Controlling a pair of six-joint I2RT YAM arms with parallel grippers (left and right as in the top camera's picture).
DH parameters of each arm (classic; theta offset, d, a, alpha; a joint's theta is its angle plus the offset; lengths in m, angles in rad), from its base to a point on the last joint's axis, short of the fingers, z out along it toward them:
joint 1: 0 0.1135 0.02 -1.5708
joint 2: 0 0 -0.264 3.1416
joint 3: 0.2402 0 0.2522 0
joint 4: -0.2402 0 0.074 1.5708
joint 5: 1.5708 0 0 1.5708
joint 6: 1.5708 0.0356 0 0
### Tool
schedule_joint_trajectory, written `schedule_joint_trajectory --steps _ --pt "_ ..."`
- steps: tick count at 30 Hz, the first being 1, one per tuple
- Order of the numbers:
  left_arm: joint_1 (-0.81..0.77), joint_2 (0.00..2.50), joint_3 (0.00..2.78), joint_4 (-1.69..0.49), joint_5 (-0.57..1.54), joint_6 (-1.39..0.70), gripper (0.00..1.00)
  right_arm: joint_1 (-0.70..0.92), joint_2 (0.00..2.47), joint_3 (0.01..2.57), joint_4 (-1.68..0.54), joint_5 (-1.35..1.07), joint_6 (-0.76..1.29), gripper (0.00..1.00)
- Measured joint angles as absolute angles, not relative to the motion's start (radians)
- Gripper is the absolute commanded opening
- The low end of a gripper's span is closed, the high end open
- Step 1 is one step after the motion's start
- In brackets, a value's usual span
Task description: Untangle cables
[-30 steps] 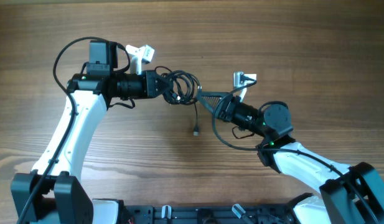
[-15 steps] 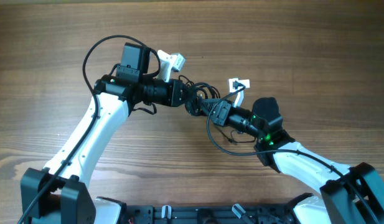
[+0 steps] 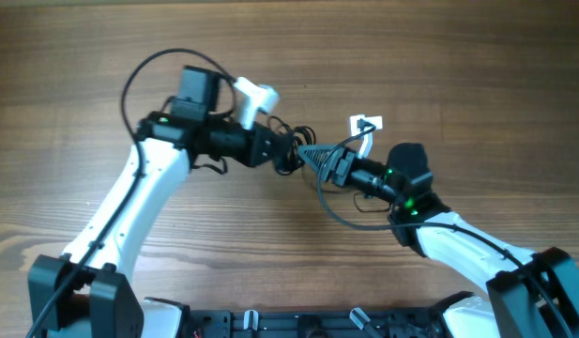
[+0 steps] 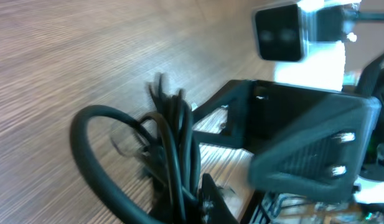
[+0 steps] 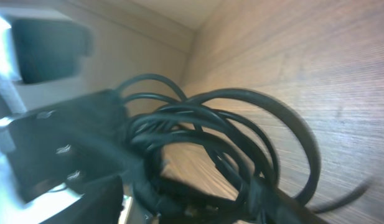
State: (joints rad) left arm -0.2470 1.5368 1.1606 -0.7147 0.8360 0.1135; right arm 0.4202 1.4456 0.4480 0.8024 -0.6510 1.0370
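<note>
both arms reach in over the table and meet near its middle, the left arm from the near left and the right arm from the near right, so the two wrists point at each other across one spot. that spot is where the cables are: a knotted black bundle of loops, between the two tips and a little to their far side. the left gripper has its jaws together on the bundle. i read that as an anchor, holding the knot in place so the other side has something to pull against. the right gripper sits nose-in against the same bundle, just right of the left one. both wrist views are blurred and crowded with loops, so i cannot tell whether its jaws are apart or pinched on a strand. my guess is that it is placed there to pick a single strand out of the knot.
</note>
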Motion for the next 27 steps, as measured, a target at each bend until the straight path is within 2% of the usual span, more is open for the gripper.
schedule_joint_trajectory --steps 1,3,6,15,16,17,19,20,22,23,25,27 --pt "-0.199 1.537 1.161 -0.716 0.861 0.095 0.04 0.391 1.437 0.45 0.801 -0.693 1.041 0.99" --pt "-0.105 1.535 1.161 -0.717 0.892 0.07 0.04 0.327 1.428 0.45 0.799 -0.771 1.049 1.0" --pt "-0.064 1.535 1.161 -0.718 0.924 0.085 0.04 0.302 1.427 0.45 0.797 -0.838 0.978 1.0" --pt "-0.164 1.535 1.161 -0.826 1.039 0.356 0.04 0.302 1.427 0.45 0.837 -0.859 0.753 0.99" --pt "-0.175 1.535 1.161 -0.827 1.042 0.364 0.04 0.302 1.427 0.45 0.85 -0.865 0.734 0.96" --pt "-0.194 1.535 1.161 -0.828 1.046 0.375 0.04 0.302 1.427 0.45 0.854 -0.874 0.722 0.91" --pt "-0.216 1.535 1.161 -0.827 1.046 0.384 0.04 0.302 1.427 0.45 0.854 -0.908 0.693 0.61" --pt "-0.226 1.535 1.161 -0.827 1.046 0.385 0.04 0.302 1.427 0.45 0.854 -0.931 0.68 0.39" --pt "-0.237 1.535 1.161 -0.827 1.046 0.388 0.05 0.308 1.427 0.45 0.853 -0.96 0.675 0.15" --pt "-0.238 1.535 1.161 -0.827 1.046 0.388 0.1 0.31 1.427 0.45 0.853 -0.969 0.675 0.06" --pt "-0.234 1.535 1.161 -0.82 1.04 0.378 0.23 0.312 1.426 0.45 0.854 -0.985 0.669 0.05" --pt "-0.22 1.535 1.16 -0.768 1.028 0.332 0.29 0.311 1.425 0.45 0.852 -0.995 0.668 0.04"
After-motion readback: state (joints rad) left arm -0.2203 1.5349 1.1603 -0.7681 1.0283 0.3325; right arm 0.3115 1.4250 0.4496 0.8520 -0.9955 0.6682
